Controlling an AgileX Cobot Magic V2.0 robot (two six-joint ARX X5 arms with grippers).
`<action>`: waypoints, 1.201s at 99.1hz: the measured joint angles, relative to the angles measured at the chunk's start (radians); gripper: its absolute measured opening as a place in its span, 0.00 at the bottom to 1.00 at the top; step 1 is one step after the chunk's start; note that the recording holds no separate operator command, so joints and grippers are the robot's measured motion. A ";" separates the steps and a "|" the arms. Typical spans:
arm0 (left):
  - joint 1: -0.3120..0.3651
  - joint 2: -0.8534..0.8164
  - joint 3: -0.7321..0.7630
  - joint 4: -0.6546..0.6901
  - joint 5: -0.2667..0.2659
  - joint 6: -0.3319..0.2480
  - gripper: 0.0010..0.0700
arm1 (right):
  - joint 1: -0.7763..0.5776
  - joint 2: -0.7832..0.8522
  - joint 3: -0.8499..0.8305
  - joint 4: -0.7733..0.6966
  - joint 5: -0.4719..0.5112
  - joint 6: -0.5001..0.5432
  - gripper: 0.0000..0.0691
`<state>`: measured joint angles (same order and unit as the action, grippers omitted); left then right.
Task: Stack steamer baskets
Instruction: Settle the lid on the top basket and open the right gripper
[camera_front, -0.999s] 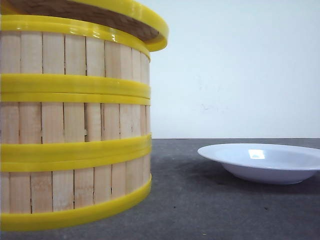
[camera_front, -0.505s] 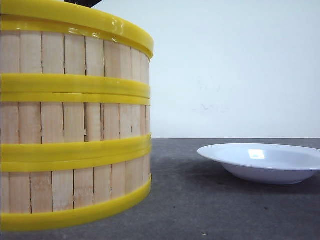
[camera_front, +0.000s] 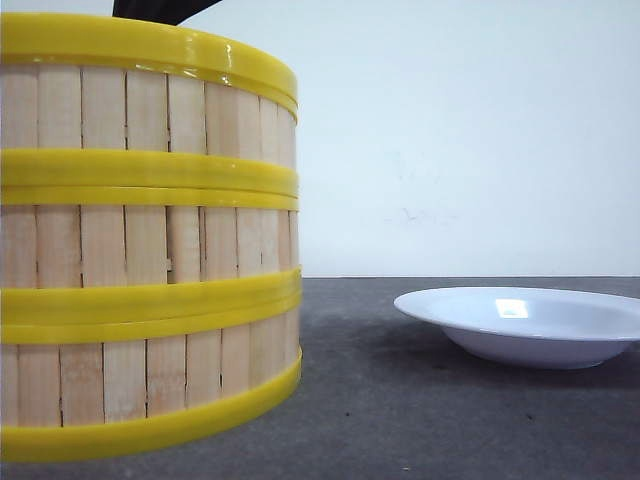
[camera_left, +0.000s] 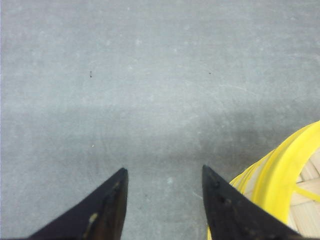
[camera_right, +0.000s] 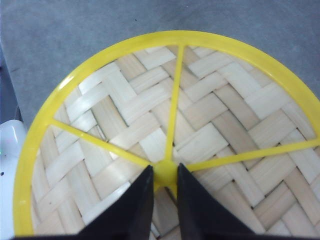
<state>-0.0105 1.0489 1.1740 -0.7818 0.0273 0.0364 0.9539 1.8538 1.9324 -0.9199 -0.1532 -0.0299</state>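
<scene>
Three steamer baskets of pale slats with yellow bands stand stacked at the left of the front view. A yellow-rimmed lid lies flat on the top basket. In the right wrist view the lid's woven top fills the frame, and my right gripper is shut on its yellow knob. My left gripper hangs open over bare grey table, nothing between its fingers. A yellow rim of the stack lies just beside one of its fingers.
A white shallow plate sits on the dark grey table to the right of the stack. A dark part of an arm shows just above the lid. A white wall stands behind.
The lid was tilted above the stack a second ago. It has come down and now sits level on the top basket.
</scene>
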 joint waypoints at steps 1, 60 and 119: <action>0.000 0.000 0.000 0.000 0.000 0.000 0.39 | 0.000 0.000 0.000 0.001 0.000 0.000 0.07; 0.000 0.000 0.000 -0.001 0.000 0.000 0.39 | -0.066 0.008 0.000 0.019 -0.158 0.016 0.07; 0.000 0.000 0.000 0.000 0.000 0.000 0.39 | -0.109 0.019 -0.002 0.021 -0.314 0.027 0.07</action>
<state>-0.0109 1.0489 1.1740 -0.7815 0.0273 0.0364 0.8452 1.8732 1.9301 -0.8989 -0.4675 -0.0032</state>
